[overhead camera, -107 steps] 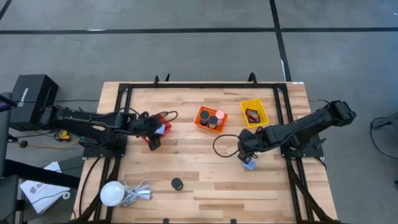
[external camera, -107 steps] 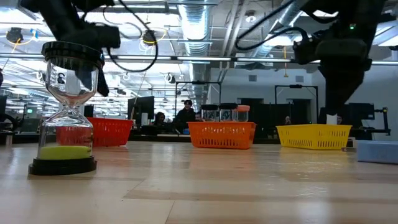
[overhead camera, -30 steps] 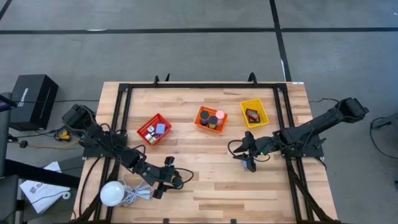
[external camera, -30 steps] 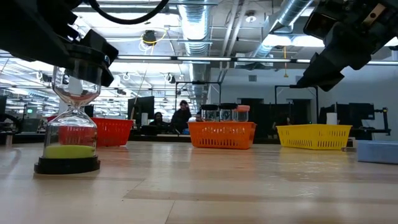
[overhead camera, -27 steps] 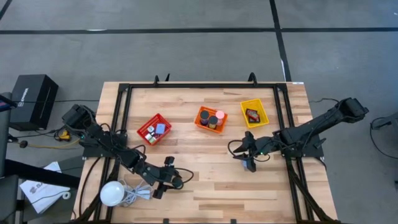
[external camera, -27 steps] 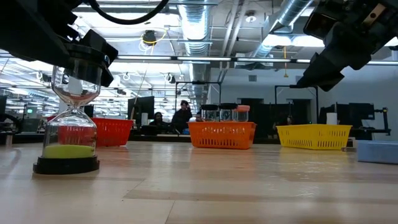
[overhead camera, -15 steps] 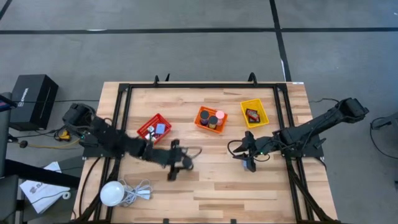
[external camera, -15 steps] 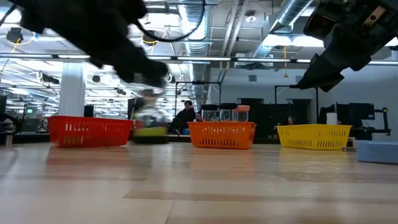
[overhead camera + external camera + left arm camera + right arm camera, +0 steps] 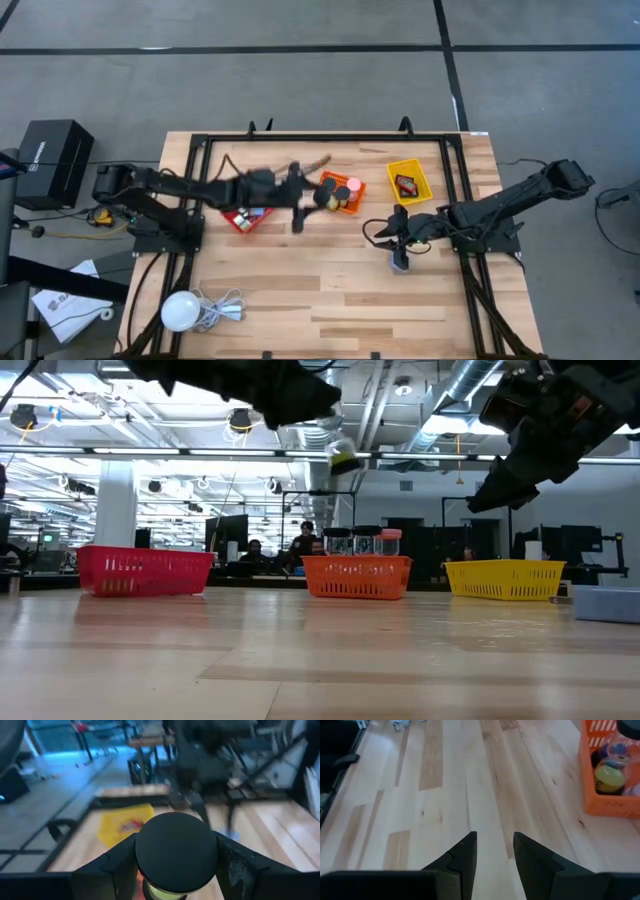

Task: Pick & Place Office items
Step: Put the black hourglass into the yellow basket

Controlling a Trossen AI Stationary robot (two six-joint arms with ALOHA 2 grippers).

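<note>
My left gripper (image 9: 308,200) is shut on an hourglass with black end caps and yellow-green sand (image 9: 345,460), held in the air at the left side of the orange basket (image 9: 345,198). In the left wrist view one black round cap (image 9: 176,851) fills the space between the fingers. The orange basket holds black cylinders and a pink cylinder (image 9: 353,185). My right gripper (image 9: 398,238) is open and empty above the table (image 9: 492,851). A blue block (image 9: 399,263) lies on the table just beside it. My left gripper pinches the hourglass between its two fingers (image 9: 117,865), one on each side at the black end cap (image 9: 150,852). The hourglass is lifted clear of the table. Its cap faces the wrist camera and the green sand (image 9: 157,892) shows below it.
A red basket (image 9: 240,217) with small pieces lies partly under my left arm. A yellow basket (image 9: 410,183) holds a dark red piece. A white globe with a coiled cord (image 9: 182,310) lies at the near left. Bare wood lies between the baskets and the near edge.
My left gripper has lifted the hourglass off the near left of the table and swung it up, toward the far edge and to the right, to the orange basket. My right gripper has turned and risen a little.
</note>
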